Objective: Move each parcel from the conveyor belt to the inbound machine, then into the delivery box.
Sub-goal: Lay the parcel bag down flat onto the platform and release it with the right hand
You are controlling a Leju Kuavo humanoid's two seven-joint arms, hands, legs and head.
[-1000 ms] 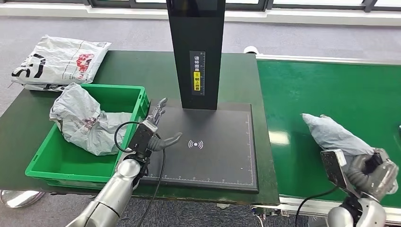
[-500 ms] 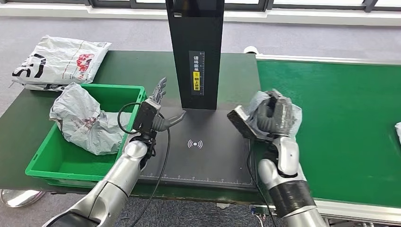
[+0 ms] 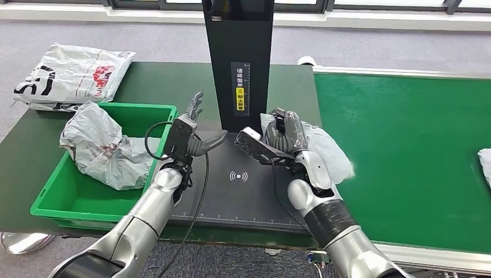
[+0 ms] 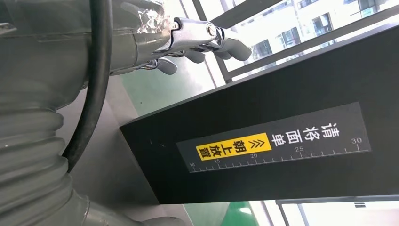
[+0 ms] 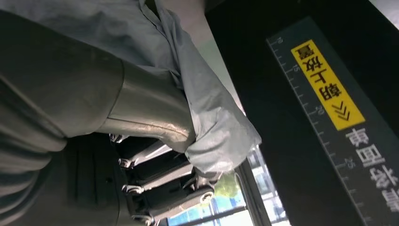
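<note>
My right hand (image 3: pixel 285 134) grips a grey plastic parcel (image 3: pixel 327 149) and holds it above the right half of the black scanner plate (image 3: pixel 249 197) of the inbound machine, close to its black column (image 3: pixel 238 63). In the right wrist view the grey parcel (image 5: pixel 207 113) is bunched between the thumb and fingers (image 5: pixel 160 188), beside the column's yellow label (image 5: pixel 327 84). My left hand (image 3: pixel 191 134) hovers open over the plate's left edge, fingers spread; those fingers (image 4: pixel 207 40) appear in the left wrist view near the column (image 4: pixel 282 141). Another parcel (image 3: pixel 485 165) lies on the green conveyor belt (image 3: pixel 417 150) at the far right edge.
A green delivery box (image 3: pixel 151 116) stands left of the plate with a crumpled grey parcel (image 3: pixel 101 147) in it. A white printed bag (image 3: pixel 72 75) lies on the dark table behind the box. The column rises between my two hands.
My right hand lifted the grey parcel off the conveyor and carried it left, to above the scanner plate beside the column. My left hand rose slightly and stayed open. A new parcel entered at the belt's right edge.
</note>
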